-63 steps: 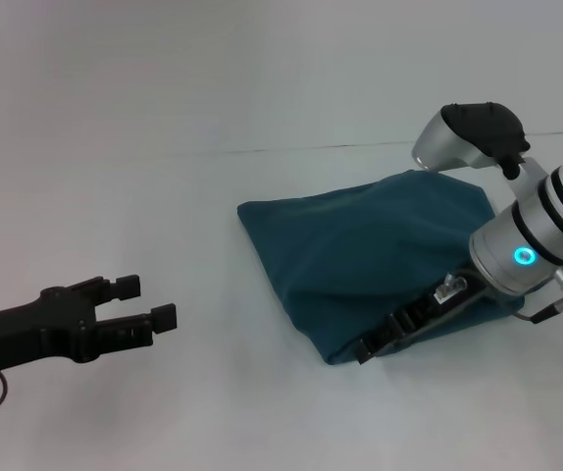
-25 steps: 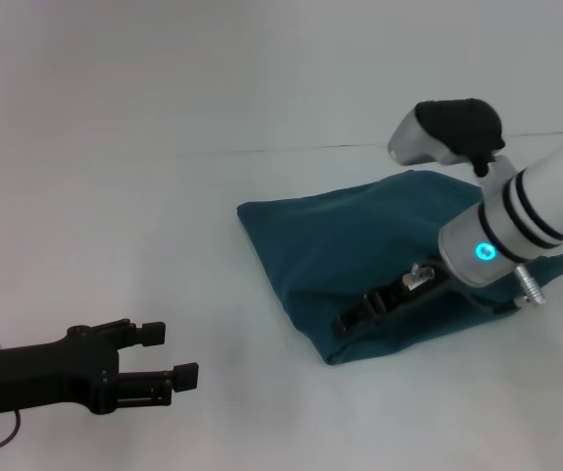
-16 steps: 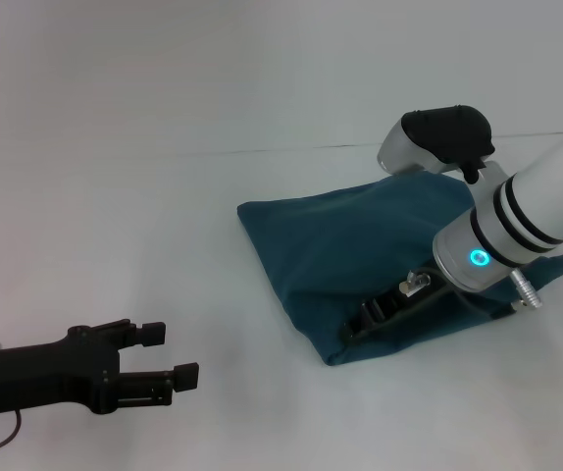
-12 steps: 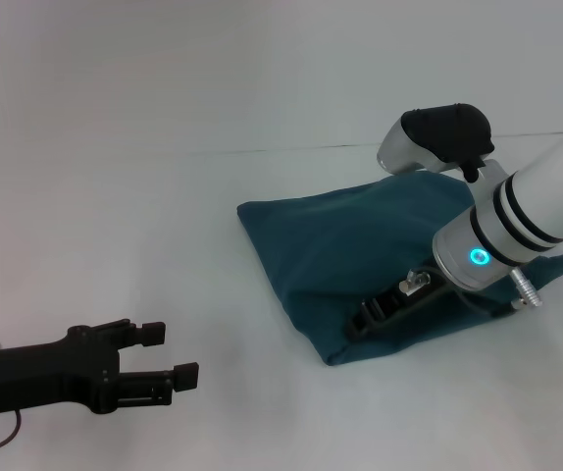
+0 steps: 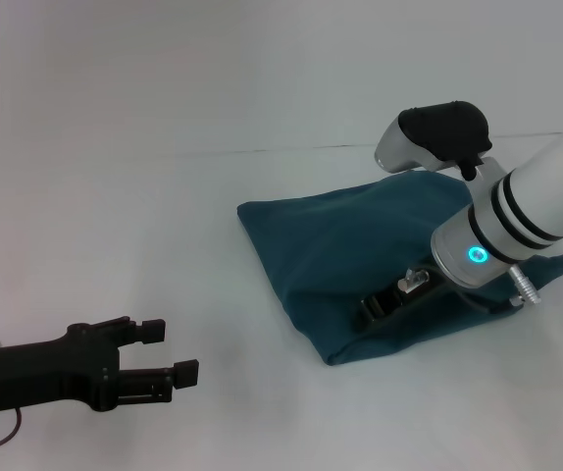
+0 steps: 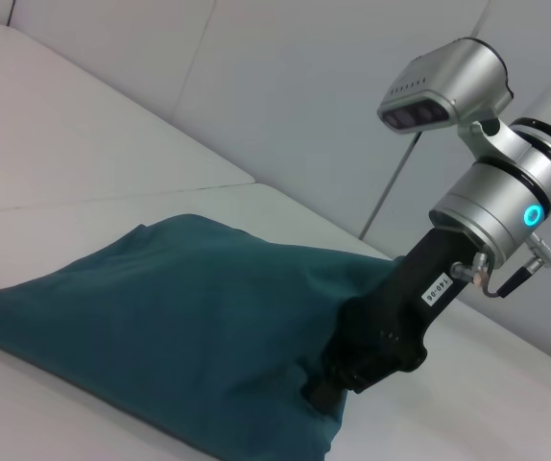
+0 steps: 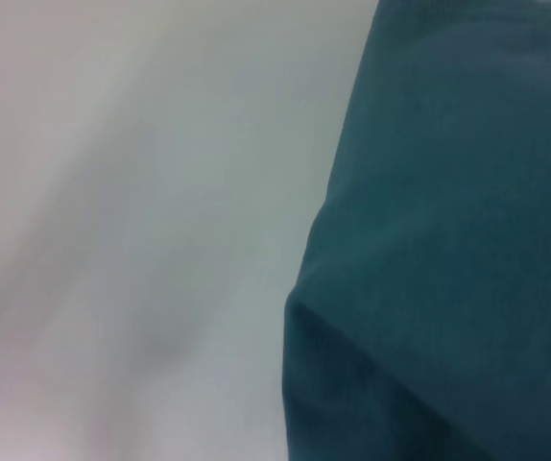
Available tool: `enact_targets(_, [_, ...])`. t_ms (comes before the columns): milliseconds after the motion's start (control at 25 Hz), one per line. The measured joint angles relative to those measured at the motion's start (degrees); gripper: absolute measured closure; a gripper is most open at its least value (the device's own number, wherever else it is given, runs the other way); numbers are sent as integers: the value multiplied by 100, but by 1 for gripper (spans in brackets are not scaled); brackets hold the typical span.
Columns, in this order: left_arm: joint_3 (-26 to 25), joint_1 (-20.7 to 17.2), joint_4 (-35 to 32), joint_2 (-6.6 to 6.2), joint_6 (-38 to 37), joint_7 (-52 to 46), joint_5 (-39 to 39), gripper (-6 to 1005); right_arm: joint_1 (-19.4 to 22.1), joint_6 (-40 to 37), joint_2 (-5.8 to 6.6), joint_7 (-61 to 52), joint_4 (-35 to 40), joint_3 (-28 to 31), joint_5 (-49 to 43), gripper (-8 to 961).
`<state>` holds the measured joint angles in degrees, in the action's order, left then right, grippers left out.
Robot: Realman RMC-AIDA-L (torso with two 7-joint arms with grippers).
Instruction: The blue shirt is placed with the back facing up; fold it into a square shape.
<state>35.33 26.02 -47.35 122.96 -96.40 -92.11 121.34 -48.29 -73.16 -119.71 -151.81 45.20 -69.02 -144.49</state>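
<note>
**Rumpled blue shirt with right gripper resting on it**

The blue shirt (image 5: 370, 260) lies loosely rumpled in an uneven, four-cornered shape on the white table (image 5: 164, 216). The right gripper (image 5: 372, 311) presses onto the shirt's near edge; its fingers are nearly shut. The left gripper (image 5: 169, 351) hovers well apart from the shirt, fingers parted, holding nothing.

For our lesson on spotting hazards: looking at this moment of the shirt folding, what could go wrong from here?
1. The right gripper lies low on the rumpled blue shirt near its front edge; pulling away could drag the fabric and rumple it further.
2. The left gripper hangs open, apart from the shirt, so nothing pins the cloth if it slides on the table.
</note>
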Motion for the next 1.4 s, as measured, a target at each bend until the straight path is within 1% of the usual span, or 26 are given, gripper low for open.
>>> enact_targets(200, [0,1,-2,2,-9,-2,-1,91,-31,-118,9,2,42,-4,-50,953])
enact_targets(400, [0,22,-7,12,-16,-43,5,92,16,-333,3,-23,376,-33,-89,837])
enact_targets(480, [0,24,-19,38,10,-46,17,92,59,-426,16,-51,521,-16,-91,791])
enact_targets(560, [0,25,-31,56,31,-44,18,93,98,-526,25,-130,627,2,-185,712])
enact_targets(720, [0,26,-35,69,74,-28,4,94,101,-490,-6,-239,650,-23,-395,555])
enact_targets(920, [0,26,-30,70,92,-21,17,95,71,-396,-32,-281,508,-59,-401,456])
enact_targets(1040, [0,23,-27,71,109,-22,34,95,45,-558,-30,-289,486,-59,-400,445])
enact_targets(1240, [-7,17,-8,78,180,-28,38,97,26,-890,10,-301,538,-10,-431,423])
enact_targets(1400, [-9,28,0,79,184,-24,38,98,22,-852,9,-306,519,-10,-445,391])
